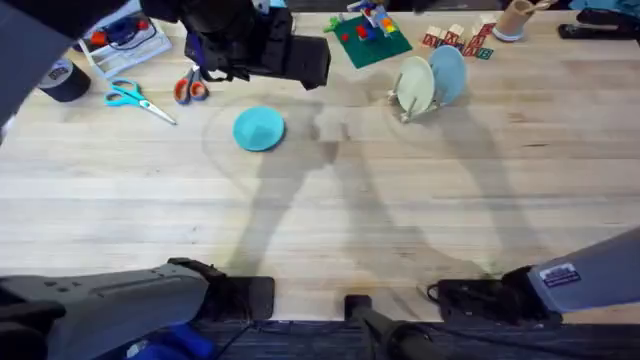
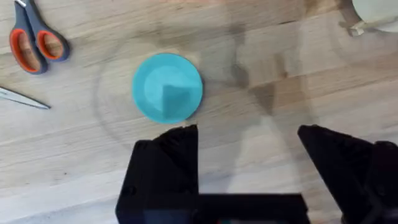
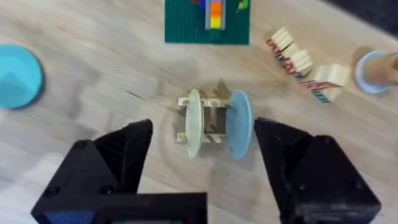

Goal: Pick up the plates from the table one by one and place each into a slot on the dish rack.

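Note:
A teal blue plate (image 1: 259, 129) lies flat on the table (image 1: 330, 220), left of the middle. My left gripper (image 2: 247, 134) hangs open well above it, and the plate (image 2: 167, 87) shows just beyond the fingertips. The left arm (image 1: 255, 45) appears as a dark mass high over the table's far left. The dish rack (image 1: 405, 106) stands at the far right of centre with a creamy yellow plate (image 1: 413, 85) and a light blue plate (image 1: 448, 73) upright in its slots. My right gripper (image 3: 204, 124) is open, high above the rack (image 3: 211, 112), holding nothing.
Blue-handled scissors (image 1: 125, 96) and orange-handled scissors (image 1: 190, 88) lie left of the teal plate. A green baseplate with bricks (image 1: 370, 40), wooden blocks (image 1: 456, 40), a cup (image 1: 515, 18), a white basket (image 1: 125, 40) and a tape roll (image 1: 65, 80) line the far edge.

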